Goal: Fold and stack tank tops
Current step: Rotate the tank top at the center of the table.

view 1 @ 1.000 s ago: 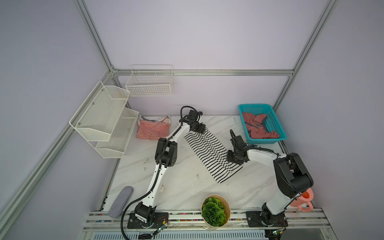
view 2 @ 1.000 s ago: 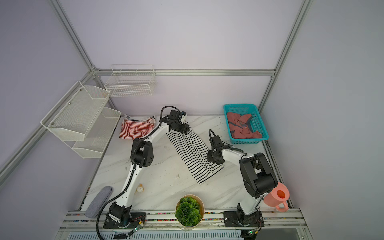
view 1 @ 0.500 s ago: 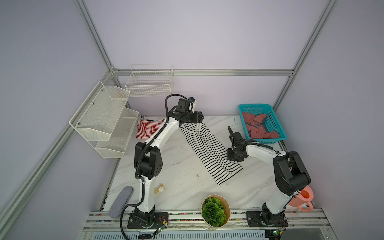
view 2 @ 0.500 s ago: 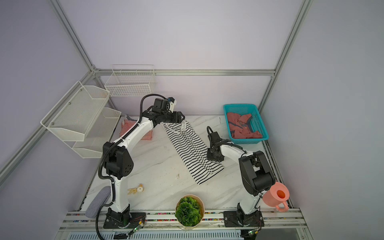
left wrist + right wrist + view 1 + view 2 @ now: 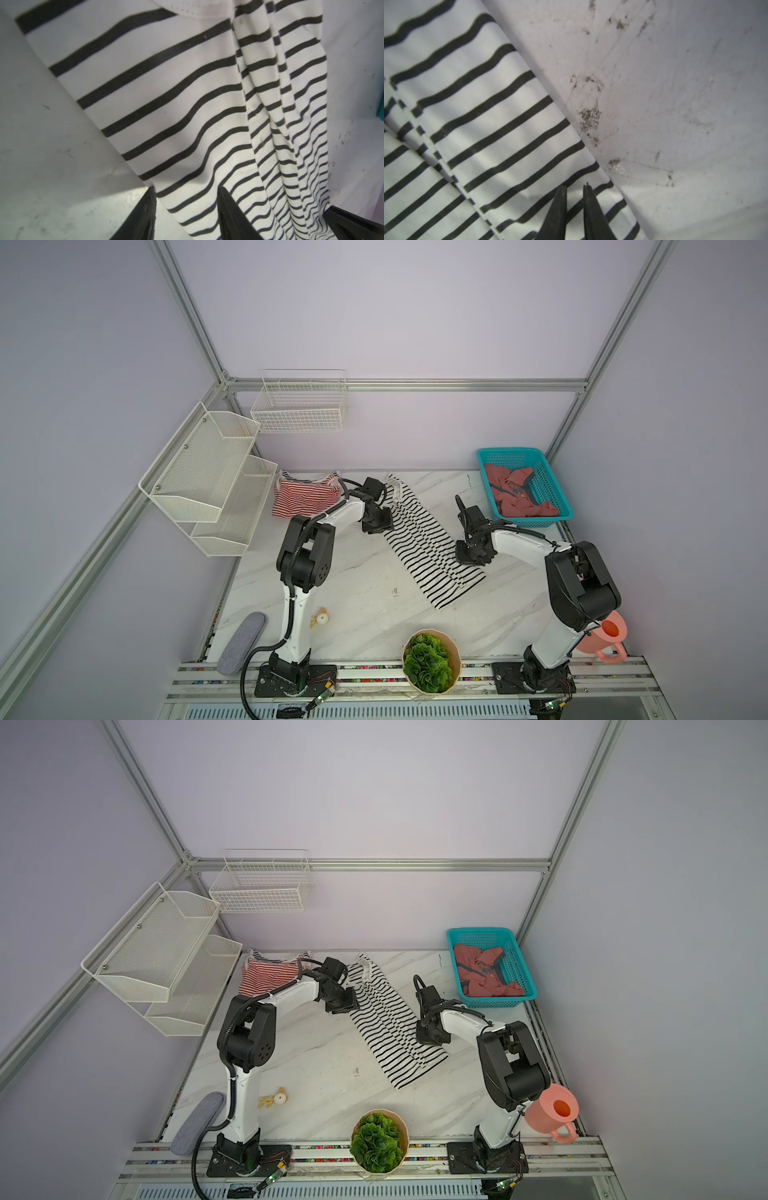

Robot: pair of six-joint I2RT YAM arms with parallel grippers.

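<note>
Well, the black-and-white striped tank top [image 5: 424,543] lies near the teal basket [image 5: 536,521]; my left pincer [image 5: 187,189] is spread over its edge, the right pincer [image 5: 575,187] is over its right edge. Catching one layer only would skew the fold.

The white left arm [image 5: 332,516] covers a corner of the red-and-white striped cloth tank top [image 5: 303,499]; a tiny yellowish item [image 5: 322,618] is unidentifiable.
</note>
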